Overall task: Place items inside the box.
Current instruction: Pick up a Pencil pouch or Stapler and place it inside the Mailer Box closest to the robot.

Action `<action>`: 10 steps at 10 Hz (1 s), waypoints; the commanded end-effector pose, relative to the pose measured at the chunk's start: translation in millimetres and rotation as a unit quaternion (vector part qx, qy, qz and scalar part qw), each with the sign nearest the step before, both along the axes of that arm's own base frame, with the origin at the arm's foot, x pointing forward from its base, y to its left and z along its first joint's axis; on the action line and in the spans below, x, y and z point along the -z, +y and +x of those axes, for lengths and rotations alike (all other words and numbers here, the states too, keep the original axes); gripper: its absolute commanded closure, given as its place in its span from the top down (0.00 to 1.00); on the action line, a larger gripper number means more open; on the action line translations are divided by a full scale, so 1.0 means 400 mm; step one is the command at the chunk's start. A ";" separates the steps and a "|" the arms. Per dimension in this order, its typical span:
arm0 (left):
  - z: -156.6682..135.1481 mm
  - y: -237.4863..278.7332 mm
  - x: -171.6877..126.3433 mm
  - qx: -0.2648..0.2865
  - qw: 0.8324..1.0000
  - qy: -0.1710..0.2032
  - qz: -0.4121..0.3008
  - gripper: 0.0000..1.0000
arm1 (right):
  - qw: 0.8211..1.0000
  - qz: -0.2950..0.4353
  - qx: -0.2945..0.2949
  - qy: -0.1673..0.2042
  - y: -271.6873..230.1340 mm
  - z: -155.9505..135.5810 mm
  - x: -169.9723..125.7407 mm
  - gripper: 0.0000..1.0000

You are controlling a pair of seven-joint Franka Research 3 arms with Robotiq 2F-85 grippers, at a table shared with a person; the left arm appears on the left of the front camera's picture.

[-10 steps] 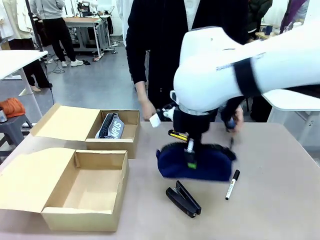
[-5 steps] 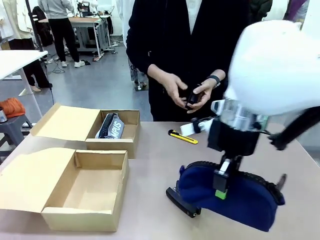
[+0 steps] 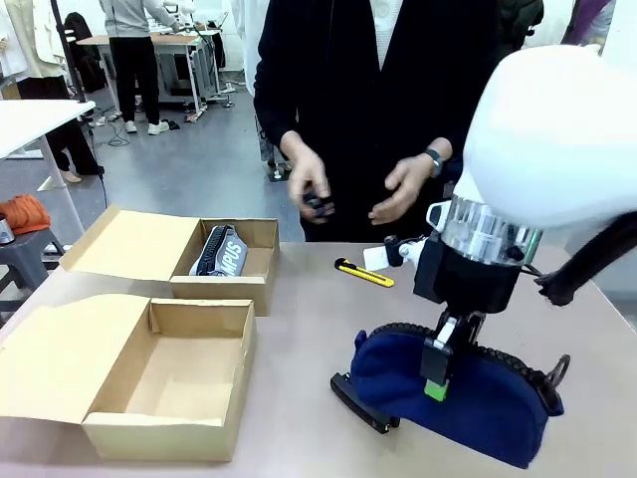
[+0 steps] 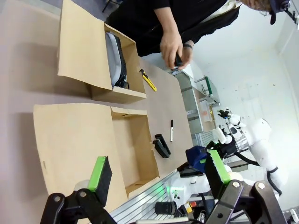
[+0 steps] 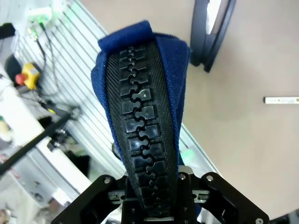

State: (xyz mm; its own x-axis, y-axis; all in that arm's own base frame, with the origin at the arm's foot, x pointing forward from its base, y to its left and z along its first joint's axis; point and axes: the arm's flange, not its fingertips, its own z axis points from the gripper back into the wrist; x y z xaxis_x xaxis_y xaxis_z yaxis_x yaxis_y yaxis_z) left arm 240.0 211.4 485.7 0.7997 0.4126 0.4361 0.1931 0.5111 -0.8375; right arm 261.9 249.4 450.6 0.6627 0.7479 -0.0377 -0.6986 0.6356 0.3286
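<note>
The right tool (image 3: 435,383) is pressed together on the zip of the navy blue cloth pencil case (image 3: 468,403), low over the right side of the worktop (image 3: 299,329).
The empty brown cardboard box (image 3: 169,423) lies to the robot's left of the case, and the case's long side runs left to right. The left tool (image 4: 159,170) is spread and holds nothing. The case half hides a black stapler (image 3: 360,403). It is hard to tell if the case touches the worktop.

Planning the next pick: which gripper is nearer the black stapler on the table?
Right. The right gripper, shut on the navy pencil case, hangs just beside the stapler. The left gripper is open and well back, with the near box between it and the stapler.
</note>
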 end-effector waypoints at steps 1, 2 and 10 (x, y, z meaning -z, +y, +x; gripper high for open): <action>0.004 -0.002 -0.002 0.003 1.000 -0.013 -0.001 1.00 | 0.985 0.095 0.145 0.024 0.017 0.066 0.004 0.10; 0.004 -0.002 -0.002 0.003 1.000 -0.013 -0.001 1.00 | 0.956 0.081 0.280 0.028 0.083 0.078 -0.003 0.10; 0.004 -0.002 -0.002 0.003 1.000 -0.013 -0.001 1.00 | 0.885 0.119 0.447 0.057 0.277 0.092 -0.009 0.10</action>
